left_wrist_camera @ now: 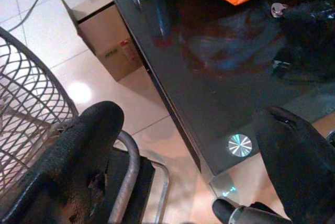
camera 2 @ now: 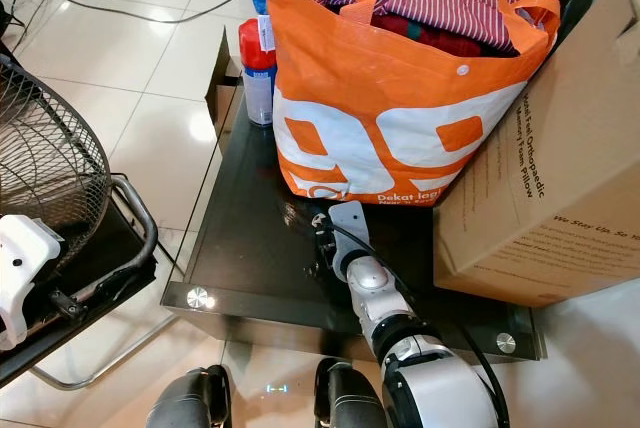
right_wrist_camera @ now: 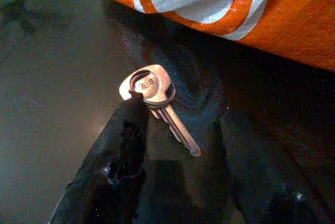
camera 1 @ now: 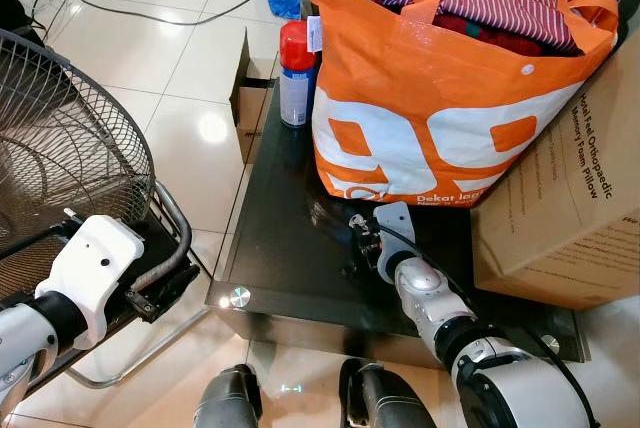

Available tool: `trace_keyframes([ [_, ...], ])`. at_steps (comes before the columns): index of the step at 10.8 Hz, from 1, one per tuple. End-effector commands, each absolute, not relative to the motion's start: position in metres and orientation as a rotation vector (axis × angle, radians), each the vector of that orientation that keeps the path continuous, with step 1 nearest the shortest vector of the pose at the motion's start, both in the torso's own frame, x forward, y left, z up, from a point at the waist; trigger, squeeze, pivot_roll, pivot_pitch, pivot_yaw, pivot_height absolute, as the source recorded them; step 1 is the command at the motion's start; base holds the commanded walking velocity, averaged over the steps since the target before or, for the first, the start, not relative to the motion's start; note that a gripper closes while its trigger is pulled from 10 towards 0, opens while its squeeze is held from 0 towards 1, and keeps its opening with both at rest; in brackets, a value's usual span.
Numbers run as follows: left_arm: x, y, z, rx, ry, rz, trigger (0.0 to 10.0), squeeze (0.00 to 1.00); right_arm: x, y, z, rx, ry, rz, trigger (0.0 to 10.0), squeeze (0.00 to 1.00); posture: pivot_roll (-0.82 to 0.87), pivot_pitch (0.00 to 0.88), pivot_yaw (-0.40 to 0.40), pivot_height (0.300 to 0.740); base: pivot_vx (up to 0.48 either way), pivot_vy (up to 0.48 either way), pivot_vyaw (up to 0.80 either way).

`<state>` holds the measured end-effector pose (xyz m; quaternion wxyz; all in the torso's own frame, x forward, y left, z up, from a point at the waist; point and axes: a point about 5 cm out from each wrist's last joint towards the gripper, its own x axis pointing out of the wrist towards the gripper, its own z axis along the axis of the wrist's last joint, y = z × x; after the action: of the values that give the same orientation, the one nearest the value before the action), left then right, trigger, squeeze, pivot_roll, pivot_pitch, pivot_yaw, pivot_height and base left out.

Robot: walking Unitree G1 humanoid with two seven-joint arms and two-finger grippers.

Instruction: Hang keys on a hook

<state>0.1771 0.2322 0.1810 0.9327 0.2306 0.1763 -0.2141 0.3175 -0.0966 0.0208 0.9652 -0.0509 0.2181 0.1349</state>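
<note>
Keys (right_wrist_camera: 154, 98) are being seen lying flat on the dark glass worktop (camera 1: 290, 238), just in front of the orange shopping bag (camera 1: 440, 98) that is standing on it. The right claw (right_wrist_camera: 178, 145) is being held low over the worktop with its two black fingers (right_wrist_camera: 118, 156) spread apart, and the keys are lying between them: the round heads with the ring are touching the tip of one finger, while the blades are pointing into the gap and the other finger is being kept apart from them. Nothing is being gripped yet. The left claw (left_wrist_camera: 193, 166) is being held wide open off the worktop's corner, beside the wire guard of a floor fan (camera 1: 60, 148). A red-capped spray can (camera 1: 296, 73) is standing on the far end of the worktop next to the bag, and a cardboard box (camera 1: 575, 218) is resting against the bag's other side.
</note>
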Motion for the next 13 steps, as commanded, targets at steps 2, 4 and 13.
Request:
trace_keyframes([
  [2, 0.173, 0.227, 0.181, 0.463, 0.366, -0.461, 10.0, 0.01, 0.305, -0.094, 0.005, -0.138, 0.541, 0.364, 5.1, 0.00, 0.12, 0.268, -0.066, 0.732, 0.000, 0.000, 0.00],
  [4, 0.173, 0.227, 0.180, 0.459, 0.369, -0.463, 10.0, 0.01, 0.297, -0.091, -0.003, -0.207, 0.615, 0.473, 0.0, 0.00, 0.11, 0.265, -0.071, 0.732, 0.000, 0.000, 0.00],
  [13, 0.168, 0.218, 0.169, 0.416, 0.400, -0.510, 10.0, 0.02, 0.278, -0.103, -0.022, -0.282, 0.700, 0.522, 0.0, 0.00, 0.09, 0.241, -0.085, 0.732, 0.000, 0.000, 0.00],
])
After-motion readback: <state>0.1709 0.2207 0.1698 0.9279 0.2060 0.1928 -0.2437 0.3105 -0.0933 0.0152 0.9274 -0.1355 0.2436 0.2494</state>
